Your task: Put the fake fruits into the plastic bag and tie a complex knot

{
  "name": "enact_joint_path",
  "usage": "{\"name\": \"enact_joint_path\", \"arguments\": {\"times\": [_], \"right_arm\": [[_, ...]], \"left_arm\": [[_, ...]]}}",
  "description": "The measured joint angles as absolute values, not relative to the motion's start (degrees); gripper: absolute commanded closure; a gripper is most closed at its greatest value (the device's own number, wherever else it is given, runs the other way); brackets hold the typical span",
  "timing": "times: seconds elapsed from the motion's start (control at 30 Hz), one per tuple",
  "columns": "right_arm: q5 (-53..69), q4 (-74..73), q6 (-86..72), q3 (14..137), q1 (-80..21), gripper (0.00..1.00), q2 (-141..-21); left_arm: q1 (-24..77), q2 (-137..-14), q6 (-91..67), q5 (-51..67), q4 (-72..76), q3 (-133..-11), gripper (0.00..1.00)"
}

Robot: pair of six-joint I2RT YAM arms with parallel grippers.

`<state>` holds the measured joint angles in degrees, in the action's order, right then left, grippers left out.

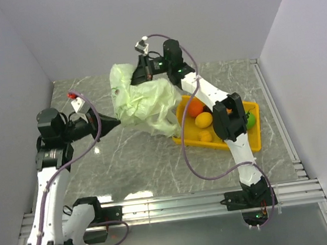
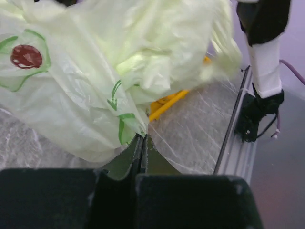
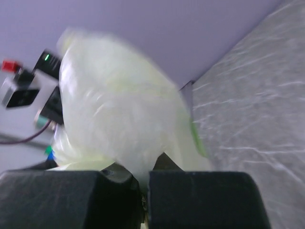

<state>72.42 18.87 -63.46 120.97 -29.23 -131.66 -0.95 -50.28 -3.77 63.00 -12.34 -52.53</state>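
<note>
The pale-green plastic bag (image 1: 142, 101) hangs crumpled between my two grippers above the table. My left gripper (image 1: 118, 122) is shut on the bag's lower left edge (image 2: 128, 129). My right gripper (image 1: 136, 77) is shut on the bag's upper part (image 3: 119, 124), which fills the right wrist view, blurred. The fake fruits lie in the yellow tray (image 1: 255, 138): an orange ball (image 1: 195, 107), a yellow lemon (image 1: 203, 119), a small yellow piece (image 1: 204, 135) and a green apple (image 1: 250, 119) partly behind my right arm. No knot shows.
The yellow tray sits right of centre, under my right arm's forearm. Its edge shows behind the bag in the left wrist view (image 2: 167, 102). A metal rail (image 1: 173, 205) runs along the near table edge. Walls close in on the left, back and right.
</note>
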Motion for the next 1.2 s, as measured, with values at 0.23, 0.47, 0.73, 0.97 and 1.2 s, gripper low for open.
{"name": "enact_joint_path", "arguments": {"times": [0.23, 0.47, 0.73, 0.97, 1.2], "right_arm": [[68.2, 5.3, -51.8, 121.7, -25.0, 1.0, -132.0], [62.7, -7.2, -37.9, 126.9, -25.8, 1.0, -135.3], [63.2, -10.2, -29.7, 124.5, -29.4, 1.0, -135.5], [66.0, -9.1, -30.6, 119.9, -31.0, 1.0, -135.3], [66.5, -6.1, -33.3, 119.9, -30.7, 1.0, -135.2]], "left_arm": [[-1.0, -42.5, -3.8, 63.2, -21.5, -53.1, 1.0], [-0.9, -41.9, -5.5, 61.3, -24.9, -56.0, 0.99], [-1.0, -44.2, -4.2, 47.5, -24.3, -50.8, 0.19], [-2.0, -45.3, 13.4, 45.1, -26.1, -43.1, 0.22], [-2.0, -50.9, 21.9, 48.7, -27.2, -43.1, 0.23]]}}
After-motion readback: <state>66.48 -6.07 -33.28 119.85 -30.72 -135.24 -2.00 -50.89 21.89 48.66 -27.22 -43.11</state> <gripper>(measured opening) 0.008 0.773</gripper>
